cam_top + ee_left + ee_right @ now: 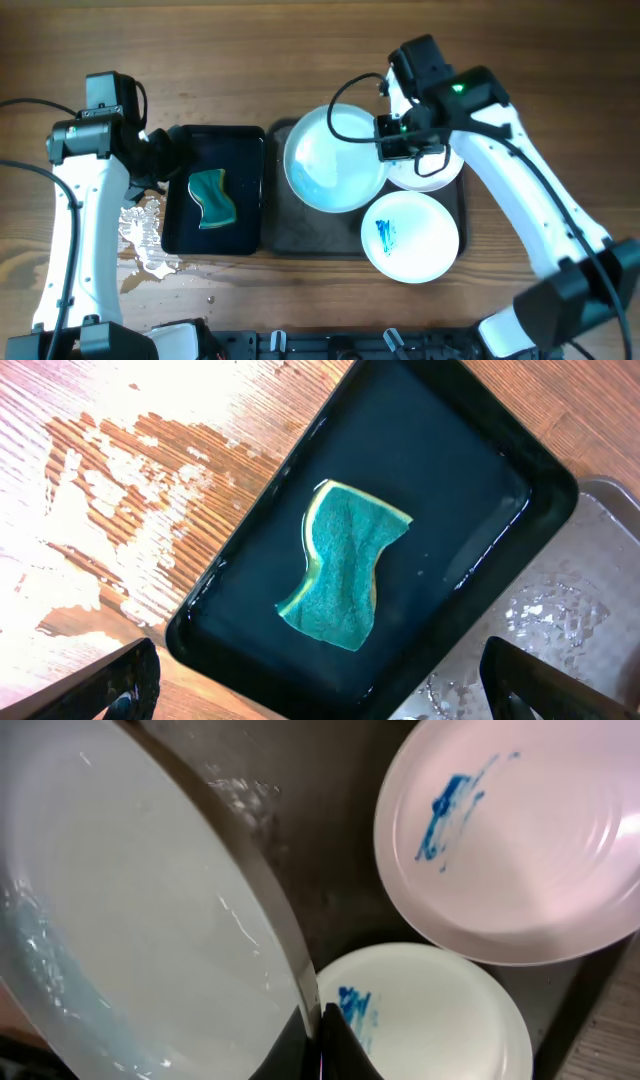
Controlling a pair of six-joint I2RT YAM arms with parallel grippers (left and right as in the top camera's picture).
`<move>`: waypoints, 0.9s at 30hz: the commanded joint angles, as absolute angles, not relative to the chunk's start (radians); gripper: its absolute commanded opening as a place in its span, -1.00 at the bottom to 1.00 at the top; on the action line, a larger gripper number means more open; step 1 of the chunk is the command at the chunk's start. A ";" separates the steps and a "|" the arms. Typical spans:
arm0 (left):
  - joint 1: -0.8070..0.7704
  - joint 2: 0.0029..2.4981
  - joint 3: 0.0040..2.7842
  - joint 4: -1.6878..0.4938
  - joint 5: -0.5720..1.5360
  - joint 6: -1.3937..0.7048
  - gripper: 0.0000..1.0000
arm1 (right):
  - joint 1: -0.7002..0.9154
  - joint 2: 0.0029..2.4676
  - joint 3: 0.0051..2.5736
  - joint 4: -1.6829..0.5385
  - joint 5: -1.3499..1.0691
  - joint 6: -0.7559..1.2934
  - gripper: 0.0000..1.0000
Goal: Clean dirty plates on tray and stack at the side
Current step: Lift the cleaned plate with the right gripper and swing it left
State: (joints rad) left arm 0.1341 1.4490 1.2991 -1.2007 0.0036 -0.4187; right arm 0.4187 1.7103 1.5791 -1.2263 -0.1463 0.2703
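Note:
My right gripper point(388, 140) is shut on the rim of a wet white plate point(335, 158), holding it tilted above the left part of the dark grey tray point(300, 238). In the right wrist view its fingertips point(320, 1032) pinch that plate's point(130, 920) edge. Two more plates lie on the tray, each with a blue smear: one at the front right point(410, 237) point(520, 840), one partly under my right wrist point(432, 172) point(430, 1020). My left gripper point(165, 160) point(330, 700) stands wide open and holds nothing, at the black basin's left edge.
The glossy black basin point(180, 235) point(480, 450) holds water and a green sponge point(213, 197) point(345, 565), left of the tray. Spilled water point(140, 240) wets the wooden table beside the basin. The tray floor point(560, 610) is wet too.

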 commanded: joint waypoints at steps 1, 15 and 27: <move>0.141 1.435 1.320 -1.203 0.019 -0.396 1.00 | 0.457 1.782 1.598 -1.245 -0.087 0.254 -0.91; 0.302 1.435 1.320 -1.164 0.037 -0.397 1.00 | 0.762 2.038 1.870 -1.114 0.024 0.266 -0.91; 0.580 1.436 1.320 -1.153 0.167 -0.400 1.00 | 0.892 2.038 1.969 -0.998 0.326 0.237 -0.91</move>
